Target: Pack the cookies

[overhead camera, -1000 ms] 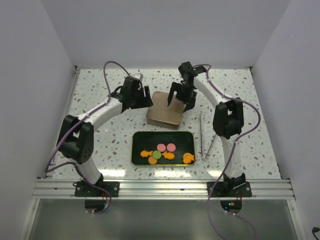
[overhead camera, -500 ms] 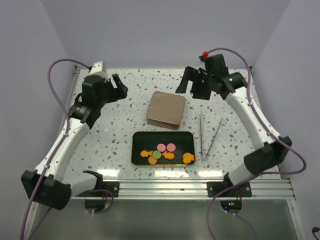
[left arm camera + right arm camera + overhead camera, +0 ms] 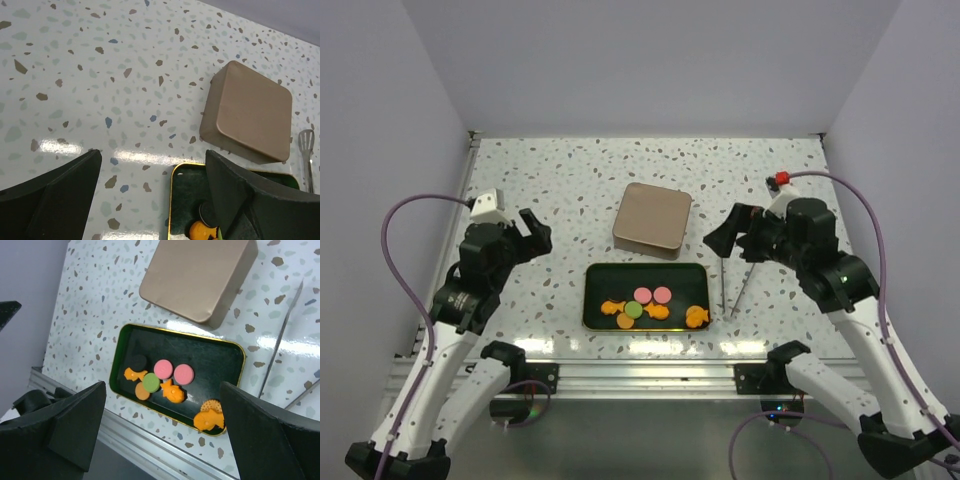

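Cookies (image 3: 163,369) lay in the tin (image 3: 210,360); light, brittle, probably best pinched at rims; left gripper (image 3: 528,232), right gripper (image 3: 725,235) flanked it, released.

A white speckled terrazzo table (image 3: 560,170) carries a square tan metal box with rounded corners (image 3: 653,217), lying flat and slightly turned. Just near of it, apart, sits a shallow black rectangular tray with a gold rim (image 3: 610,283). Right of the tray lie two slim metal utensils (image 3: 722,275), converging at their near ends; whether they are joined cannot be told. An aluminium rail (image 3: 650,377) borders the table's near edge.
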`<state>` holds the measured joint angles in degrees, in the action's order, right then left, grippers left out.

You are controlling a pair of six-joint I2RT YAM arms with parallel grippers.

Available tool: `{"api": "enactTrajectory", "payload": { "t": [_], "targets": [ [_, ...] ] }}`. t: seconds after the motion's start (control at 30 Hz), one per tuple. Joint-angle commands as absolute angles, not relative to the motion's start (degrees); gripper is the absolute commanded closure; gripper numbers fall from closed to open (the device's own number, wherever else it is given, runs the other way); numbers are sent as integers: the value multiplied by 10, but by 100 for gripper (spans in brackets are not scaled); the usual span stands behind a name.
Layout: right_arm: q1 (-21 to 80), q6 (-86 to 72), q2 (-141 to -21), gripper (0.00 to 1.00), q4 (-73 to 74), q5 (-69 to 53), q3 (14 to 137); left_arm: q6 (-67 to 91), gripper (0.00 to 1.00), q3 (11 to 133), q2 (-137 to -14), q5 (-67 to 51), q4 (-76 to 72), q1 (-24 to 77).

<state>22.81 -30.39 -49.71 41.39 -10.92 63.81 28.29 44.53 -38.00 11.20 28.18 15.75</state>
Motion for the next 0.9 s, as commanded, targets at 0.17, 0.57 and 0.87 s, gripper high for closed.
{"api": "enactTrajectory", "payload": {
  "t": [0.17, 0.57, 0.87],
  "targets": [
    [229, -300, -370, 1, 434, -60, 543, 239, 5, 391, -332, 260, 287, 155],
    [229, -226, -383, 1, 439, -40, 571, 39, 0, 97, -345, 415, -200, 154],
    [229, -214, -404, 1, 397, -54, 580, 68, 0, 54, -607, 347, -508, 92]
  ]
}}
